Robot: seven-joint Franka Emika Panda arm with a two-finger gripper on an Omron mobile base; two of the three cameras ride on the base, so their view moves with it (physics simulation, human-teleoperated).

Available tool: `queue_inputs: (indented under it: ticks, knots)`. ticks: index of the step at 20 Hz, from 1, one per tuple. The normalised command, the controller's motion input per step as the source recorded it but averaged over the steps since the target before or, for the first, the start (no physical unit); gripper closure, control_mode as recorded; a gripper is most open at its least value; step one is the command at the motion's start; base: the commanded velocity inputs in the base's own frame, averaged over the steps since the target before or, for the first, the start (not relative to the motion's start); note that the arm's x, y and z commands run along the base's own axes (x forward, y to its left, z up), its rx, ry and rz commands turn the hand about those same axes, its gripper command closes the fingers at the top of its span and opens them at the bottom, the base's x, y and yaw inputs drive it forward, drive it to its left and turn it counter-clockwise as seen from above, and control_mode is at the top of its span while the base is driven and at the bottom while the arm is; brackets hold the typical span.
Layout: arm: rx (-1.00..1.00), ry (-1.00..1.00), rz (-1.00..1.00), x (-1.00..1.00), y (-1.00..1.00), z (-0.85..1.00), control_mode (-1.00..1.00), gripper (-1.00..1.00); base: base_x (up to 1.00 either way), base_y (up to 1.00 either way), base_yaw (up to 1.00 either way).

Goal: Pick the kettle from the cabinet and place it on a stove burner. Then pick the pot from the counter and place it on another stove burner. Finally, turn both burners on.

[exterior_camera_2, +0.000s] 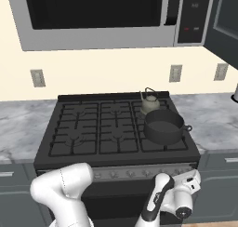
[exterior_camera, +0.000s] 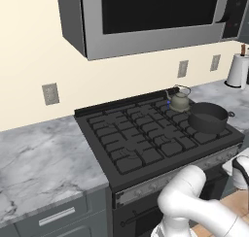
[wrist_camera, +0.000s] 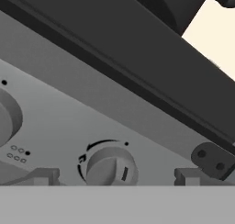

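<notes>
The gripper (wrist_camera: 117,178) stands wide open, its two fingertips (wrist_camera: 45,176) rising at the bottom of the hand view with a stove knob (wrist_camera: 111,165) between them, low in the middle of the frame. Nothing is held. The knob's pointer mark sits at its lower right, and a curved scale with a dot arcs over its top. A second, larger knob (wrist_camera: 7,117) is cut off at the left edge.

The step in hand looks like switching on a burner. To do it well, I would keep the knob centred between the tips, press in until both pads overlap its sides, close firmly, then rotate about the knob's own axis so the tips do not slip off.

Further out, in the right base view the hand sits at the lower right, low in front of the stove's front panel (exterior_camera_2: 139,171). On the cooktop above, the pot (exterior_camera_2: 163,126) rests on the right front grate and the kettle (exterior_camera_2: 149,103) just behind it on the right rear grate, right of centre in that frame. Both are already placed.
</notes>
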Motion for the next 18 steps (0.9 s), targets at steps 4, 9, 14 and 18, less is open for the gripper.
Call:
queue_inputs:
  ticks: [4,9,14,18]
  knots:
    - [0.01,0.01,0.00,0.06,-0.04,-0.09,-1.00,-1.00,0.00,0.00,0.00]
    - [0.00,0.03,0.00,0.07,-0.04,-0.16,-1.00,-1.00,0.00,0.00,0.00]
    - [0.00,0.03,0.00,0.09,-0.02,-0.14,-1.00,-1.00,0.00,0.00,0.00]
    - [0.00,0.00,0.00,0.02,0.00,-0.03,-1.00,-1.00,0.00,0.00,0.00]
